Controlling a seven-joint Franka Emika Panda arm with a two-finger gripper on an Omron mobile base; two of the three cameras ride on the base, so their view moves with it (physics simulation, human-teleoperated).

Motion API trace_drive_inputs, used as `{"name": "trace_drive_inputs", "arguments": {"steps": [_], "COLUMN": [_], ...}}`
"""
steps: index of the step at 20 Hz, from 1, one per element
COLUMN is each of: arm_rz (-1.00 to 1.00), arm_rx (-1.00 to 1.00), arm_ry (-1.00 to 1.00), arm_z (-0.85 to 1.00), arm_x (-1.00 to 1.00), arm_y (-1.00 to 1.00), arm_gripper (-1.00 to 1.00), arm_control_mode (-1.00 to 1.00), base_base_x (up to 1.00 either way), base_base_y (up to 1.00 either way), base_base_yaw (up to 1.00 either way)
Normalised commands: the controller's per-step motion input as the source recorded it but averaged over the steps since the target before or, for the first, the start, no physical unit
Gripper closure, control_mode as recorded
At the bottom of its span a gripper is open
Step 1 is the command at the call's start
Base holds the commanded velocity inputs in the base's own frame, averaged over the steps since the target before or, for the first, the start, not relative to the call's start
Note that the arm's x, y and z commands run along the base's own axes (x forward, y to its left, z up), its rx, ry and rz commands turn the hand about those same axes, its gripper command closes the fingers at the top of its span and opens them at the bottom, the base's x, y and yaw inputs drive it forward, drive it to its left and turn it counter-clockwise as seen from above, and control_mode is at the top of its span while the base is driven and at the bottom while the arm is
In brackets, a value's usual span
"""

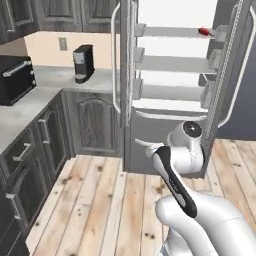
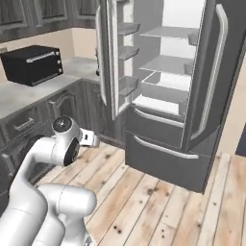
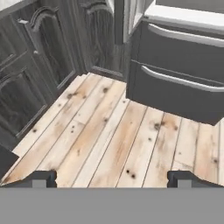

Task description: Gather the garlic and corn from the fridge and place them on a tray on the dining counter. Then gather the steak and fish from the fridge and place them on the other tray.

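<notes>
Left base view: the fridge (image 1: 172,85) stands with both upper doors swung wide, its white shelves lit. A small red piece, the steak (image 1: 204,32), lies at the right end of the top shelf, close to the right door's bins. The two drawers below are shut. To the left, a coffee machine (image 1: 83,63) stands on the grey table (image 1: 30,102) against the wall, near the corner, and a black toaster oven (image 1: 15,77) sits on the left run of the same table. The white arm (image 1: 187,165) is folded low in front of the fridge, above the wooden floor (image 1: 95,200).

Right base view: the fridge (image 2: 168,86) shows open doors with door bins and white shelves. The toaster oven (image 2: 32,64) rests on the table (image 2: 29,93) at the left. The arm (image 2: 57,153) bends low beside the dark cabinets.

Hand view: the fingers (image 3: 40,178) stand wide apart at the bottom corners, holding nothing, over bare floor planks (image 3: 109,140). The fridge drawers (image 3: 179,83) with pale handles lie ahead at upper right, and cabinet doors (image 3: 39,74) at left.
</notes>
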Motion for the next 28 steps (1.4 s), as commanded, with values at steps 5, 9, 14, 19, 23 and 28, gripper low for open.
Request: {"name": "trace_drive_inputs", "arguments": {"steps": [5,9,14,19,23,28], "arm_rz": [0.00,0.00,0.00,0.00,0.00,0.00], "arm_rx": [0.00,0.00,0.00,0.00,0.00,0.00], "arm_ry": [0.00,0.00,0.00,0.00,0.00,0.00], "arm_z": [0.00,0.00,0.00,0.00,0.00,0.00], "arm_x": [0.00,0.00,0.00,0.00,0.00,0.00], "arm_y": [0.00,0.00,0.00,0.00,0.00,0.00], "arm_gripper": [-1.00,-1.00,-1.00,-1.00,-1.00,-1.00], "arm_control_mode": [1.00,1.00,1.00,1.00,1.00,1.00], "base_base_x": [0.61,0.40,0.08,0.60,0.87,0.47], "base_base_y": [0.19,0.08,0.14,0.77,0.64,-0.37], "base_base_yaw": [-0.67,-0.11,-0.09,-0.37,-0.31,-0.17]}}
